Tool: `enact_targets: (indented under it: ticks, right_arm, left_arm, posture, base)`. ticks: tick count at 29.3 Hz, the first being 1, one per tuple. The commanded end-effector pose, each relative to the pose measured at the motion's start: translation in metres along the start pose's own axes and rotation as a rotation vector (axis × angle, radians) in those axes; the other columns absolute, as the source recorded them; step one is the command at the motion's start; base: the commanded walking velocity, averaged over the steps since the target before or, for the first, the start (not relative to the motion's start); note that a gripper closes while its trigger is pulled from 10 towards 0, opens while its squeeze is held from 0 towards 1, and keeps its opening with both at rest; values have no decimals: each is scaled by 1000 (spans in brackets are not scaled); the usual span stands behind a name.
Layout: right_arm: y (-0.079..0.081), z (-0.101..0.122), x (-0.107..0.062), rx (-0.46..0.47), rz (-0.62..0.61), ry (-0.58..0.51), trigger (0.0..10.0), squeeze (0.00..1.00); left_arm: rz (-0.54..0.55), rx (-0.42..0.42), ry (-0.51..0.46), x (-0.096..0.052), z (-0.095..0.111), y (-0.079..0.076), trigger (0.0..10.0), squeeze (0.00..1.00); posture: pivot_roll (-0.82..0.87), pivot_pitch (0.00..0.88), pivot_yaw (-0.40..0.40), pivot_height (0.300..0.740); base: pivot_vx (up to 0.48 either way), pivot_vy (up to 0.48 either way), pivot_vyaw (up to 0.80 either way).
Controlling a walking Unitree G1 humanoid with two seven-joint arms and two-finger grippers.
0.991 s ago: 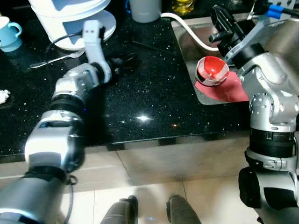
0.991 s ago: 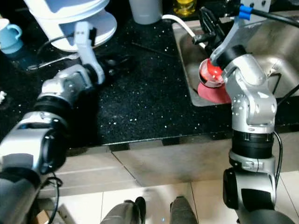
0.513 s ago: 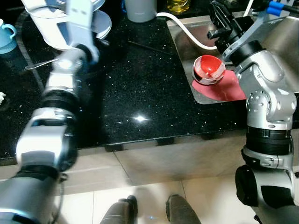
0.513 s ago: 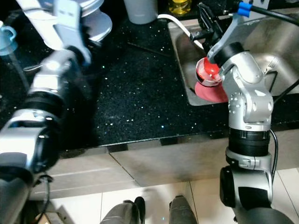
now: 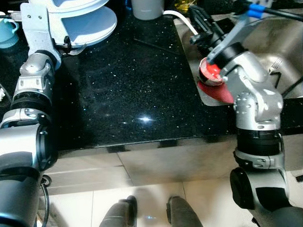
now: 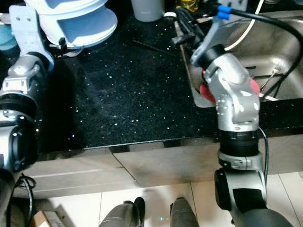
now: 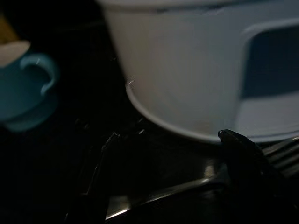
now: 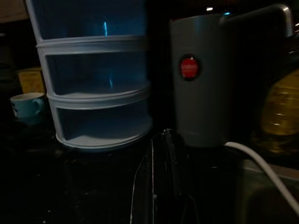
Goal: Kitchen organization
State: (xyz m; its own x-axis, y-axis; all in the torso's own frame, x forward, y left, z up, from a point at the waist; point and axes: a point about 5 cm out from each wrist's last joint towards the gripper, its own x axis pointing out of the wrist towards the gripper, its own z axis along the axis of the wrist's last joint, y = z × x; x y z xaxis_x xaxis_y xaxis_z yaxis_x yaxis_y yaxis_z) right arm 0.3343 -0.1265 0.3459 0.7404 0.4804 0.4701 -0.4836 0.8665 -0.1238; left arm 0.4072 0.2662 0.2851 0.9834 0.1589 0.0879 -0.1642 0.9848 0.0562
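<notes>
Black speckled counter [image 5: 137, 94] with a steel sink [image 6: 279, 52] set in on the robot's right. Left arm stretches forward along the counter's left side; the left gripper [image 7: 170, 186] sits low at the base of the white tiered storage unit [image 5: 80, 19]. In the left wrist view its two black fingers [image 7: 240, 154] stand spread apart, open, with a metal utensil [image 7: 159, 196] lying on the counter between them; no contact visible, nothing gripped. Whether it is a spoon or fork I cannot tell. A blue cup [image 7: 23, 98] stands just beside the unit, on its far-left side.

Right arm bends up over the sink's near-left corner. The right gripper [image 5: 201, 26] points toward the back of the counter, above the sink edge; the right wrist view shows its fingers [image 8: 163, 186] pressed together, closed on nothing. A red and white bowl [image 5: 208, 74] sits in the sink corner on a red mat [image 5: 218, 92], partly hidden behind the right forearm. A grey canister [image 8: 205, 79] with a red round label stands at the back of the counter, a white hose [image 5: 177, 16] running past it toward the sink, a yellow bottle [image 8: 280, 112] beside it. A thin dark stick [image 5: 149, 46] lies on the counter near the canister.
</notes>
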Motion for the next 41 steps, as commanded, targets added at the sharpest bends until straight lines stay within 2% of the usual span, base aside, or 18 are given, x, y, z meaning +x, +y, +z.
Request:
enact_targets:
  ticks: [1, 10, 13, 16, 20, 21, 22, 25, 26, 30, 31, 33, 35, 36, 37, 39, 40, 41]
  right_arm:
    - [11, -3, 7, 18, 50, 17, 10000, 0]
    - [23, -2, 16, 91, 107, 1, 10000, 0]
    - [23, -2, 14, 96, 114, 2, 10000, 0]
    - [21, -1, 13, 92, 112, 5, 10000, 0]
    - [19, -1, 10, 78, 96, 7, 10000, 0]
    - [19, -1, 10, 78, 96, 7, 10000, 0]
    - [18, -1, 10, 75, 91, 7, 10000, 0]
    - [14, -1, 8, 68, 72, 2, 10000, 0]
    - [14, -1, 8, 68, 72, 2, 10000, 0]
    - [13, -1, 9, 66, 67, -4, 10000, 0]
    - [13, 0, 10, 64, 67, -10, 10000, 0]
    - [13, 0, 10, 64, 67, -10, 10000, 0]
    - [12, 1, 9, 58, 60, -20, 10000, 0]
    - [12, 1, 9, 58, 60, -20, 10000, 0]
    - [11, 1, 10, 56, 54, -23, 10000, 0]
    - [10, 1, 8, 50, 43, -33, 10000, 0]
    - [10, 1, 8, 50, 43, -33, 10000, 0]
    - [5, 3, 4, 48, 8, -54, 10000, 0]
  left_arm:
    - [51, -17, 11, -3, -3, 20, 10000, 0]
    - [52, -45, 3, -6, -4, 30, 10000, 0]
    - [23, -76, 30, -6, -9, 30, 10000, 0]
    - [-80, -155, 119, -7, -20, 25, 10000, 0]
    - [-412, -167, 201, -11, -28, -2, 10000, 0]
    - [-412, -167, 201, -11, -28, -2, 10000, 0]
    - [-479, -167, 198, -12, -27, -9, 10000, 0]
    - [-668, -224, 200, -15, -26, -45, 10000, 0]
    - [-668, -224, 200, -15, -26, -45, 10000, 0]
    - [-789, -276, 217, -21, -28, -69, 10000, 0]
    - [-848, -287, 228, -25, -30, -83, 10000, 0]
    - [-848, -287, 228, -25, -30, -83, 10000, 0]
    - [-977, -324, 229, -34, -26, -113, 10000, 0]
    - [-977, -324, 229, -34, -26, -113, 10000, 0]
    - [-1026, -332, 218, -38, -22, -125, 10000, 0]
    - [-1050, -300, 119, -42, -8, -140, 10000, 0]
    - [-1050, -300, 119, -42, -8, -140, 10000, 0]
    - [-908, -126, -59, -39, 9, -144, 10000, 0]
  posture:
    - [-109, 254, 34, 740]
    - [-105, 265, 9, 740]
    - [-112, 267, 2, 740]
    - [-123, 266, 6, 740]
    - [-134, 254, 23, 740]
    - [-134, 254, 23, 740]
    - [-134, 248, 28, 740]
    - [-124, 225, 41, 740]
    - [-124, 225, 41, 740]
    - [-122, 214, 48, 740]
    - [-121, 211, 54, 740]
    - [-121, 211, 54, 740]
    - [-119, 198, 65, 740]
    - [-119, 198, 65, 740]
    - [-120, 186, 74, 740]
    - [-121, 176, 80, 740]
    - [-121, 176, 80, 740]
    - [-111, 134, 98, 740]
  base:
    - [0, 0, 0]
    - [0, 0, 0]
    - [0, 0, 0]
    - [0, 0, 0]
    - [0, 0, 0]
    - [0, 0, 0]
    - [0, 0, 0]
    - [0, 0, 0]
    - [0, 0, 0]
    - [0, 0, 0]
    - [0, 0, 0]
    - [0, 0, 0]
    - [0, 0, 0]
    - [0, 0, 0]
    - [0, 0, 0]
    - [0, 0, 0]
    - [0, 0, 0]
    - [0, 0, 0]
